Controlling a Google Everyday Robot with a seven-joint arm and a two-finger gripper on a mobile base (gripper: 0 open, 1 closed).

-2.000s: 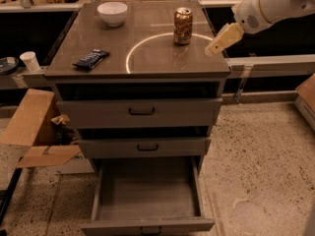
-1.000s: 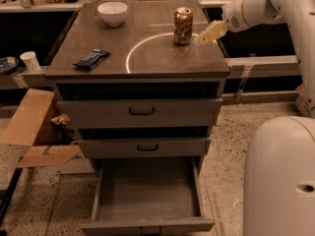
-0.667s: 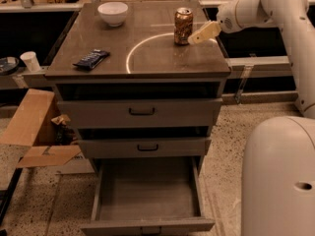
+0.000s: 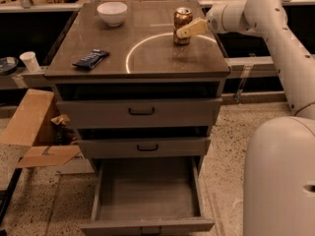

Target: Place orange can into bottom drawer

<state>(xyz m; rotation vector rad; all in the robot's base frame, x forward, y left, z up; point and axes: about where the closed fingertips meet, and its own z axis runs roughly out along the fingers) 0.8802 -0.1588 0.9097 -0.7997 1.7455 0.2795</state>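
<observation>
The bottom drawer stands pulled out, its floor showing, below two shut drawers. On the tabletop a dark packet lies front left. The can stands upright back right, with the gripper against its right side; whether the jaws pinch it I cannot tell. A bowl sits far left.

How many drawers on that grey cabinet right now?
3, stacked: a shallow grey drawer under the cabinet top, a second shallow one beneath it, and the large grey bottom drawer, pulled open. The hand is at the orange-brown drink can on that top.
</observation>
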